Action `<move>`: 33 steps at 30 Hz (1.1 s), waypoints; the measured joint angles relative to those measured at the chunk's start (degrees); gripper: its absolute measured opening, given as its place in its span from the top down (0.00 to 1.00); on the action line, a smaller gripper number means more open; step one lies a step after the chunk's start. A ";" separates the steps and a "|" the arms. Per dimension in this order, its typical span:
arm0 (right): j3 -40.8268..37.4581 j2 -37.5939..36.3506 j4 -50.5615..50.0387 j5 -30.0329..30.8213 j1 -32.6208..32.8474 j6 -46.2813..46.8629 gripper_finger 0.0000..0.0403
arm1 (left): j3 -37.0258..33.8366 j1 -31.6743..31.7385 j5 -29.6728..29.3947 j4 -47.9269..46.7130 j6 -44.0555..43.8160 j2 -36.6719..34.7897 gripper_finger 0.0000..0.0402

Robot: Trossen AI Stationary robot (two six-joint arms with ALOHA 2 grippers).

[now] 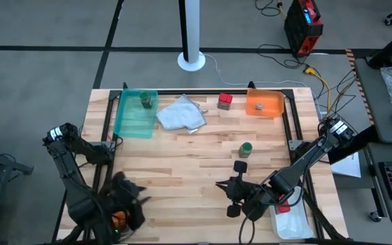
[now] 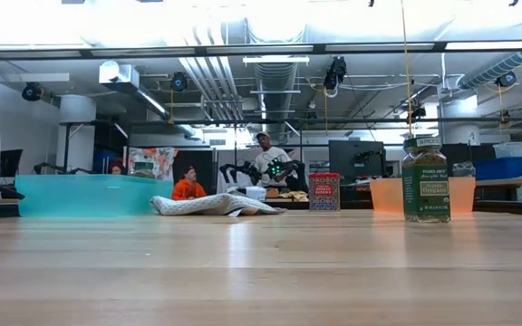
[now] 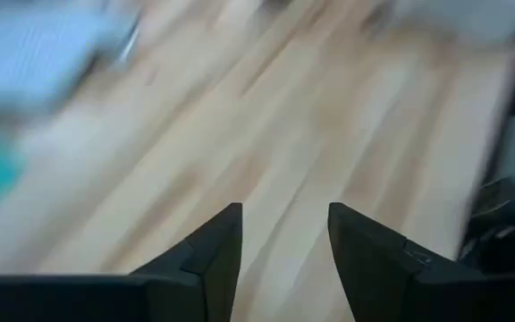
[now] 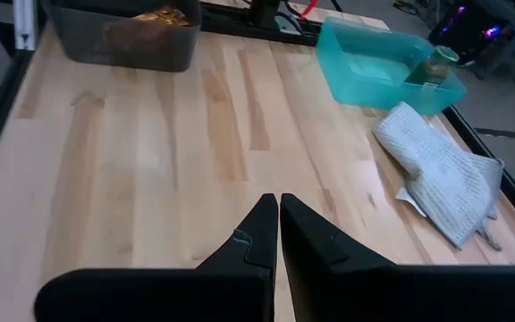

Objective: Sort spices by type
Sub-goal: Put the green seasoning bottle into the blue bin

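One green-capped jar [image 1: 245,149] [image 2: 424,179] stands upright on the bare table, right of centre. A second green-capped jar [image 1: 146,102] [image 4: 436,64] stands in the teal tray [image 1: 129,122]. A red boxy container [image 1: 224,101] [image 2: 324,192] stands near the far edge. Orange-brown packets [image 4: 155,16] lie in a dark tray [image 4: 105,40] at the near left corner. My right gripper [image 1: 221,184] [image 4: 278,210] is shut and empty over the near middle of the table, on the near side of the free jar. My left gripper [image 1: 140,196] [image 3: 282,237] is open and empty above the near left, next to the dark tray.
A pale grey cloth [image 1: 181,114] [image 4: 441,174] lies crumpled between the teal tray and the red container. An orange tray [image 1: 264,103] sits at the far right, and a white tray [image 1: 292,219] with a red item at the near right. Bare wood spans the centre. People show in the room behind.
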 joint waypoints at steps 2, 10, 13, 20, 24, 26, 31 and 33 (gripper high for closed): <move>0.00 0.00 -0.40 0.00 -0.87 0.19 0.98 | 0.51 1.85 -2.25 6.68 12.58 0.00 0.64; 0.00 -0.63 -4.71 -2.07 -7.03 4.66 0.98 | -6.66 11.68 -0.09 23.76 47.54 -0.22 0.73; 0.00 -1.20 -9.50 -2.14 -10.18 8.19 0.98 | -11.98 16.77 2.20 24.14 47.96 -0.53 0.76; 0.00 -2.70 -19.87 -6.99 -19.18 12.15 0.98 | -25.78 23.05 7.05 44.05 64.43 -3.42 0.85; 0.00 -3.30 -23.80 -13.56 -24.75 12.25 0.98 | -34.13 26.85 16.66 63.23 76.57 -7.89 0.90; 0.06 -3.77 -26.22 -16.54 -26.56 12.88 0.98 | -37.74 28.42 20.32 69.97 80.09 -10.56 0.92; 1.41 -6.29 -37.28 -18.93 -26.19 18.23 0.98 | -42.84 30.16 22.22 77.45 81.60 -16.87 0.92; 2.11 -7.76 -43.42 -20.70 -25.66 21.76 0.98 | -43.18 30.16 22.23 78.14 81.58 -19.12 0.92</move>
